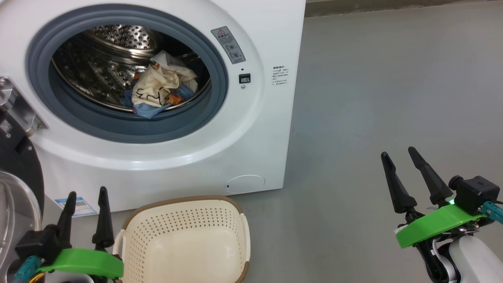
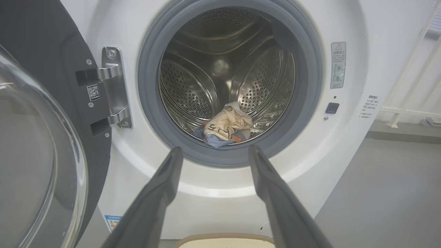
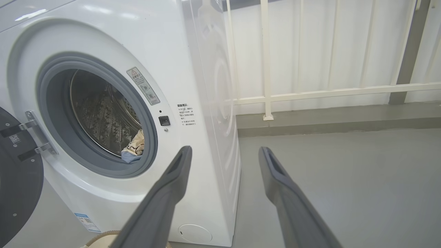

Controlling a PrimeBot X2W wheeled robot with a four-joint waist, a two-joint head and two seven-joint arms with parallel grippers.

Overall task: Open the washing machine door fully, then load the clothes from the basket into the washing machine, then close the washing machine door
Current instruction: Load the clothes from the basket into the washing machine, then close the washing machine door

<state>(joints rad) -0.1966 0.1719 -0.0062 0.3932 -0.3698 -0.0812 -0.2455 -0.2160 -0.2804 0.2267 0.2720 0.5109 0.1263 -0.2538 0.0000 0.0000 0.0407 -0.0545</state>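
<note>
The white washing machine [image 1: 251, 129] stands with its black round door [image 2: 44, 144] swung wide to the left on its steel hinge. The clothes [image 1: 161, 88], a cream and light blue bundle, lie at the front of the steel drum, seen too in the left wrist view [image 2: 225, 127] and the right wrist view [image 3: 133, 150]. The cream perforated basket [image 1: 184, 243] sits on the floor before the machine with nothing in it. My left gripper [image 1: 86, 196] is open just left of the basket. My right gripper [image 1: 399, 153] is open over the bare floor, far right of the machine.
Grey floor [image 1: 393, 98] spreads to the right of the machine. A white railing [image 3: 310, 93] and a low kerb run behind it. The open door's glass bowl [image 1: 15, 220] bulges close by my left arm.
</note>
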